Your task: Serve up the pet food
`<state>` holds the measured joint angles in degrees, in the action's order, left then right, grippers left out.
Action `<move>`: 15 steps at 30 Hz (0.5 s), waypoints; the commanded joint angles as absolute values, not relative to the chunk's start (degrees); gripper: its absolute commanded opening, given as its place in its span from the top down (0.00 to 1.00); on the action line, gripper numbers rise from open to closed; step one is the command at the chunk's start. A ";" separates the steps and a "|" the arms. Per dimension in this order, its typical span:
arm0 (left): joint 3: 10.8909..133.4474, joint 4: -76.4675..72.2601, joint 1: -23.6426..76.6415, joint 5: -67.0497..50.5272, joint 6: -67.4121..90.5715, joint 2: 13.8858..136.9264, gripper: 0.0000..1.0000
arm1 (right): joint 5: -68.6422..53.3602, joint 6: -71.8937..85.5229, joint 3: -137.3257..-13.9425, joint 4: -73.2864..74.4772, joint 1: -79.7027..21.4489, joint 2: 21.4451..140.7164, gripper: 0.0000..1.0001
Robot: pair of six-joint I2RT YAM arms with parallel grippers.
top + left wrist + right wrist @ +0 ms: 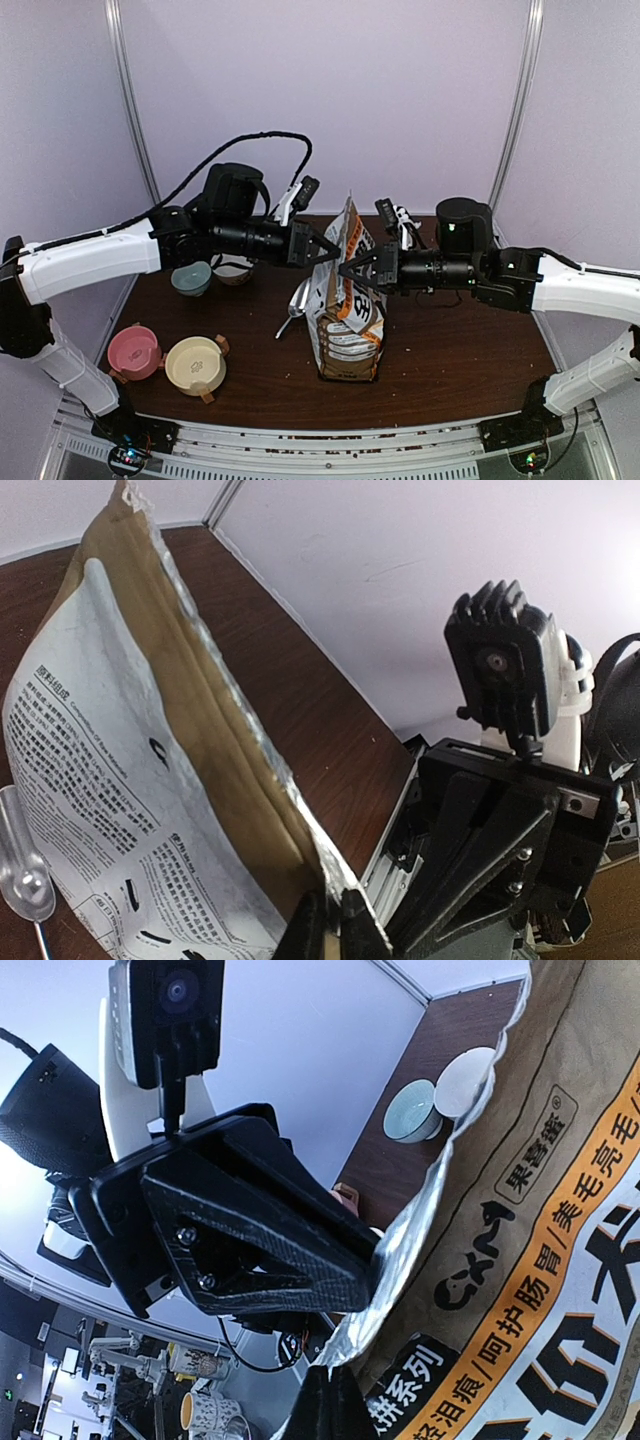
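The printed foil bag (347,305) stands upright mid-table, its top edges still pressed together. The pet food is hidden inside it. My left gripper (336,248) reaches in from the left and is shut on the bag's top rim; in the left wrist view its fingertips (335,922) pinch the silver foil edge of the bag (130,770). My right gripper (344,269) comes from the right and is shut on the opposite rim; its tips (338,1405) clamp the foil lip of the bag (540,1250). A shiny metal scoop (298,300) lies left of the bag.
A pink bowl (133,352) and a cream bowl (195,365) sit at the front left. A teal bowl (191,278) and a brown-rimmed bowl (234,270) stand behind them under the left arm. The table's front rail (320,440) runs along the near edge.
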<state>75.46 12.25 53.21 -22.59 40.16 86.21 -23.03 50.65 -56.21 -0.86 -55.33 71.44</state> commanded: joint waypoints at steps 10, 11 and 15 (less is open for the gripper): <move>77.30 10.97 53.17 -24.66 41.07 88.13 0.95 | -22.42 48.00 -58.23 4.08 -56.71 72.81 1.00; 77.74 12.09 53.17 -24.24 40.67 88.12 0.93 | -22.46 47.91 -58.34 4.10 -56.70 72.94 1.00; 79.36 15.15 53.17 -23.56 39.69 88.07 0.83 | -23.08 47.52 -58.87 3.64 -56.87 73.27 1.00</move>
